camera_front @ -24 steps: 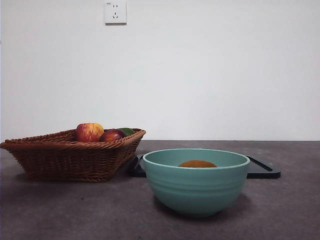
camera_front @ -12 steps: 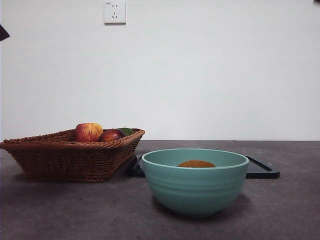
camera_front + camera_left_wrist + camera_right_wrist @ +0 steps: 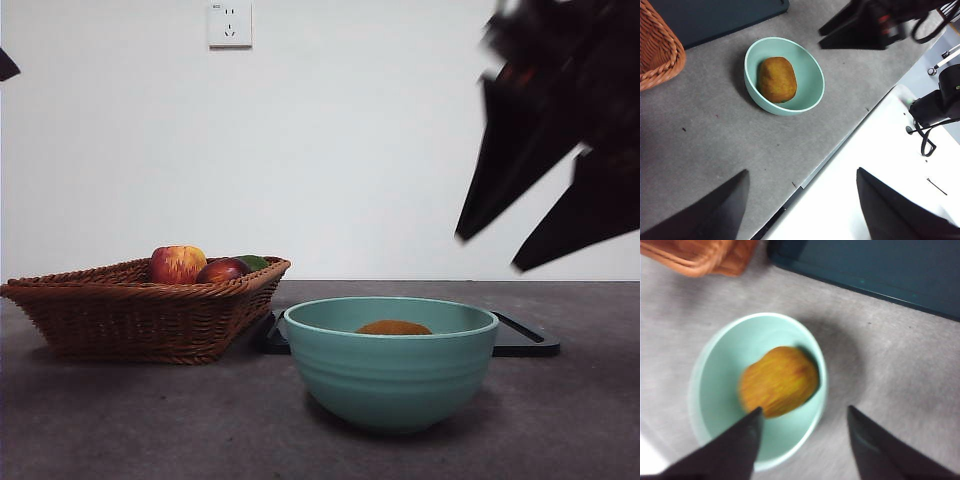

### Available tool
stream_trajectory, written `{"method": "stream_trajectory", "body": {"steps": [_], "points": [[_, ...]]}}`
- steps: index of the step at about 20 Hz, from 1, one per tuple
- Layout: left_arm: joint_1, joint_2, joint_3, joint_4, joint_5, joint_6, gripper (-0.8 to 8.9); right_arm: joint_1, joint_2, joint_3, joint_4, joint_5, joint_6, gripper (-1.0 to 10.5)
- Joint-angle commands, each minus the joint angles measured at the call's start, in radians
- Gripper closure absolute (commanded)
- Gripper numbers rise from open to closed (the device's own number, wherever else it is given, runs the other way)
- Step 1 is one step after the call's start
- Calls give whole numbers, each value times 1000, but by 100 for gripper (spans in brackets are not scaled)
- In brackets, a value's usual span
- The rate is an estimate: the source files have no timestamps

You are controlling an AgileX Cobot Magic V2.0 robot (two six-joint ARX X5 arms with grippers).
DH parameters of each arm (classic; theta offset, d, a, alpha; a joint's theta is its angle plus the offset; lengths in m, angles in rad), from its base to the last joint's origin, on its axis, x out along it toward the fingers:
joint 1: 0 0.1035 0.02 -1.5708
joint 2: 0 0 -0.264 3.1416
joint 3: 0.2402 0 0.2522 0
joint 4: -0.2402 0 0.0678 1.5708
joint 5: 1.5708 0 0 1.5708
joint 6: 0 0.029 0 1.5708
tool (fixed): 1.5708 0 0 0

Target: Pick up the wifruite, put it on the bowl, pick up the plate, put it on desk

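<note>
kiwi (image 3: 778, 381) already sits in teal bowl (image 3: 391, 362) on bench (image 3: 120, 420); dark plate (image 3: 880, 270) lies flat just beyond bowl, beside basket (image 3: 140, 310). my right fingers (image 3: 805, 440) hover over bowl, spread wide, empty, nearer plate. left fingers (image 3: 800, 210) farther back, also spread, empty.

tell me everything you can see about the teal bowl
The bowl is a large round teal-green one, ceramic by its look, with faint horizontal ridges on its outer wall and a paler rim. It stands upright on the grey desk, in front of a dark tray and apart from the wicker basket. One brown, oval kiwi-like fruit lies inside on its bottom. Nothing else touches it; the right tool hangs open above it.
</note>
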Motion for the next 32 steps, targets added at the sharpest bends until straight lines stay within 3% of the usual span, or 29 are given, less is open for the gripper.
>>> {"method": "stream_trajectory", "body": {"steps": [1, 3, 10, 16, 21, 25, 32], "points": [[-5, 4, 9, 10, 4, 8, 470, 31, 86, 4, 37, 55, 21, 735], [-5, 4, 9, 10, 3, 9, 470, 47, 138, 4, 74, 71, 21, 738], [-5, 4, 9, 10, -2, 12, 470, 68, 215, 4, 118, 111, 19, 926], [-5, 4, 9, 10, -3, 13, 470, 68, 213, 27, 123, 108, 17, 935], [-5, 4, 9, 10, -3, 16, 470, 63, 206, 181, 16, 121, -8, 935], [-5, 4, 9, 10, -3, 16, 470, 4, 239, 300, -4, 121, -44, 935], [-5, 4, 9, 8, -3, 16, 470, -105, 509, 533, -15, 120, -102, 935]]}}
